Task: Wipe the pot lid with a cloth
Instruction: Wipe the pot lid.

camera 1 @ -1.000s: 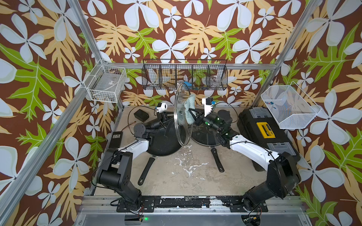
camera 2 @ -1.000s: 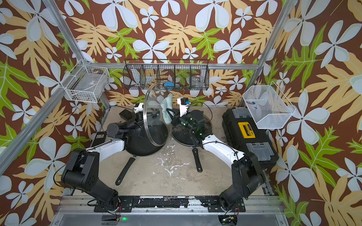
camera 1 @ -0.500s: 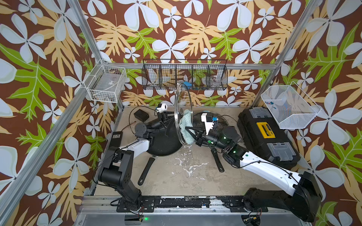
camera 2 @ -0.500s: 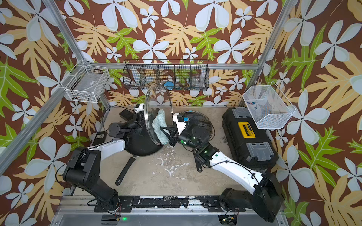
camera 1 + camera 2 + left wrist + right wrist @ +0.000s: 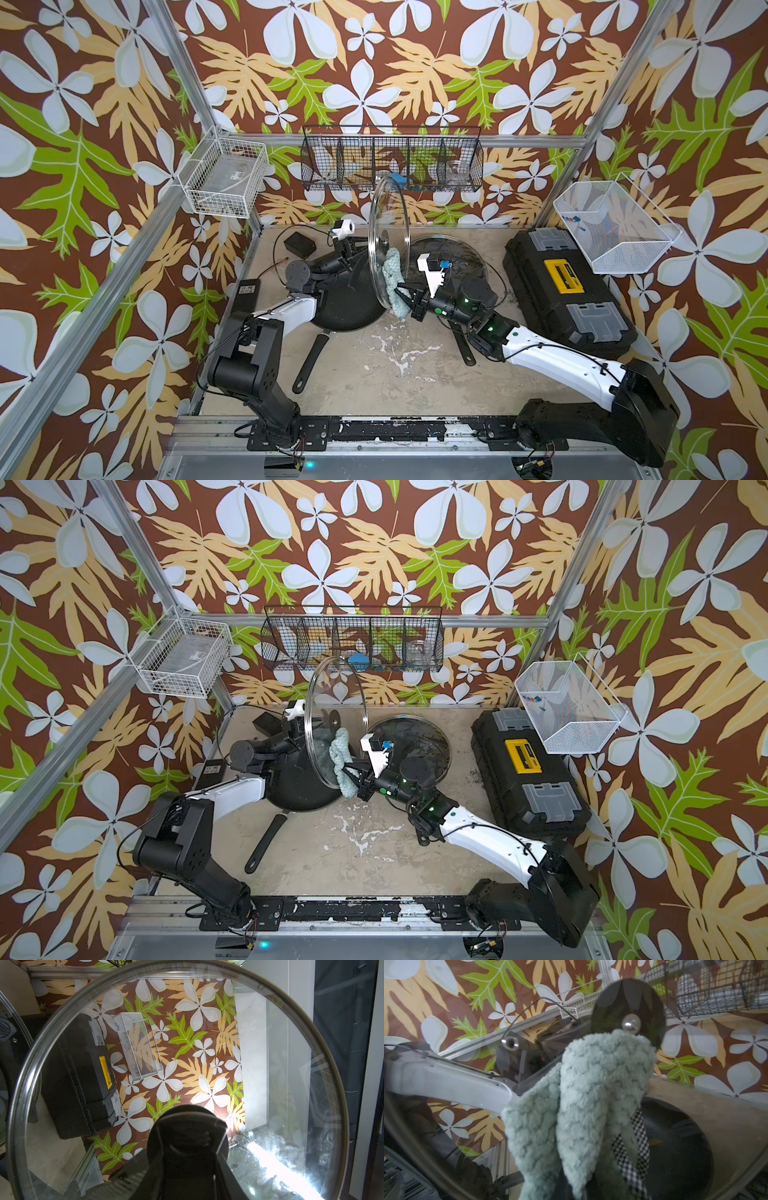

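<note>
Mid-wipe, by the look of it. Holding the lid (image 5: 388, 232) on edge at the centre of both top views, above the pan (image 5: 345, 309), with the left gripper (image 5: 187, 1142) clamped on the knob (image 5: 187, 1124) at the lower middle of the left wrist view. Pinching the cloth (image 5: 392, 272) in the right gripper (image 5: 406, 298), jaws shut on a bunched fold. Apparently pressing the cloth (image 5: 581, 1101) against the lid's inner face, in its lower half, with the top fold just under the screw (image 5: 631, 1023) at the upper right of the right wrist view.

Next, as a judgement: sweep across the glass toward the rim, then cover the bare upper half. Go with light, even pressure, since pushing hard far from the knob could twist the lid in its hold. Watch too for the cloth slipping from so narrow a pinch.
</note>
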Available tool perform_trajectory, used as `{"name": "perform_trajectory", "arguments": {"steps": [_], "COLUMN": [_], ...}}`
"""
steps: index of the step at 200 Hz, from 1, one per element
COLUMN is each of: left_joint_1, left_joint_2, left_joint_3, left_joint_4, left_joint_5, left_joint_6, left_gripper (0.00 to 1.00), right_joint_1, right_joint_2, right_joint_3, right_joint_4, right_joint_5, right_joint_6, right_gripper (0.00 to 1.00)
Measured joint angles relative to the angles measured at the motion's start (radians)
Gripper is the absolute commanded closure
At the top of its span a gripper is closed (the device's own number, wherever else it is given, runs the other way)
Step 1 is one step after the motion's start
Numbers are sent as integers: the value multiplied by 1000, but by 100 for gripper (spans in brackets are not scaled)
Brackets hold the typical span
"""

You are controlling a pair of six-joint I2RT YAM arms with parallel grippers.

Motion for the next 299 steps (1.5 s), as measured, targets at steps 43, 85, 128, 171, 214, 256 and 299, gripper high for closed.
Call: {"name": "perform_trajectory", "arguments": {"steps": [43,85,128,171,214,256,299], "left_joint_1": [1,0,0,-1,-1,-1,2], "left_joint_2": [-23,-46,-49,-34,-21,-20,-25], "left_joint_3": [2,-6,-24,-24,-24,-18,-18], "left_joint_4": [-2,7,5,4,5,5,-3], "left_joint_5": [-3,-10,2,2,1,0,4], "left_joint_6": [0,0,0,0,0,0,0], "left_gripper": [100,100,100,100,100,100,100], "right_joint_1": [-123,-190,-189,-106,7,47,42], "right_joint_2": [151,294,311,205,55,4,42], "right_joint_3": [87,344,539,533,350,186,111], "right_joint_4": [47,27,-13,-36,-44,-25,31], "right_joint_5": [3,-34,-91,-143,-156,-120,-61], "right_joint_6": [30,23,13,-23,-78,-79,-75], "right_gripper": [100,100,100,100,100,100,100]}}
